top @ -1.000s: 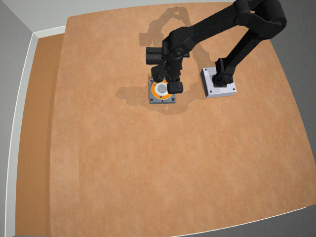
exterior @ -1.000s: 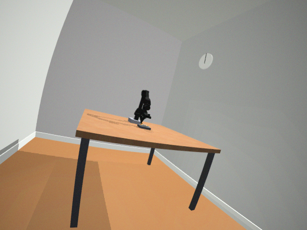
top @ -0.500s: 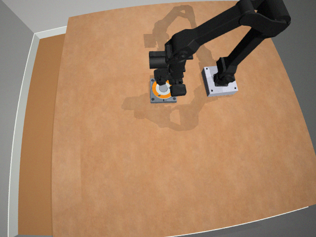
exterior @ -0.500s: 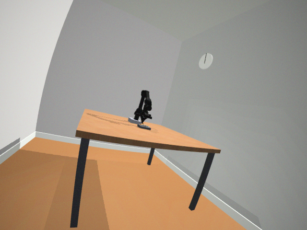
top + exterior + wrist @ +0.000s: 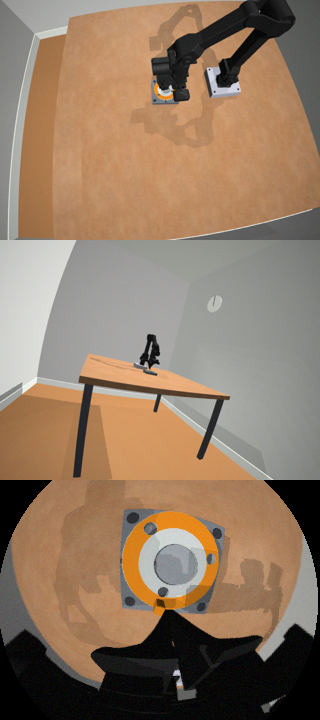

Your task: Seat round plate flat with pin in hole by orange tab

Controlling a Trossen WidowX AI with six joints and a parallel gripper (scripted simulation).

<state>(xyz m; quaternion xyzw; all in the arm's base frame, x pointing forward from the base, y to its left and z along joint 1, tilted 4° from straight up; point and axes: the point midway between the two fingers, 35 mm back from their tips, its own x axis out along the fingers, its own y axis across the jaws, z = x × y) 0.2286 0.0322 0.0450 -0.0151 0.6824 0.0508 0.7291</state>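
Toward the far right part of the wooden table (image 5: 160, 167), well in from every edge, stands the black arm (image 5: 206, 33). Its grey mounting block (image 5: 210, 89) sits nearest the right edge; from it the links rise, fold over and come down to the left.

Just left of the mounting block lies the square grey base (image 5: 131, 596), flat on the table top, with dark screw holes at its corners. On the base sits the round plate (image 5: 134, 540), an orange ring around a white inner ring, threaded over the grey post (image 5: 175, 563) at the centre. Three dark holes show in the orange ring in the wrist view: one at upper left, one at the right, one at the bottom next to the orange tab (image 5: 159, 608), which projects past the plate's rim toward the camera. Whether the pin lies in that bottom hole, or whether the plate sits flat or tilted, cannot be told from these views.

The gripper (image 5: 175, 634) hangs over the plate's near rim, its tip just beside the orange tab. The jaws are together with nothing between them. Contact between fingertip and tab cannot be confirmed; in the wrist view the dark tip overlaps the tab's edge. In the top view the wrist housing covers the plate's far and right portions.
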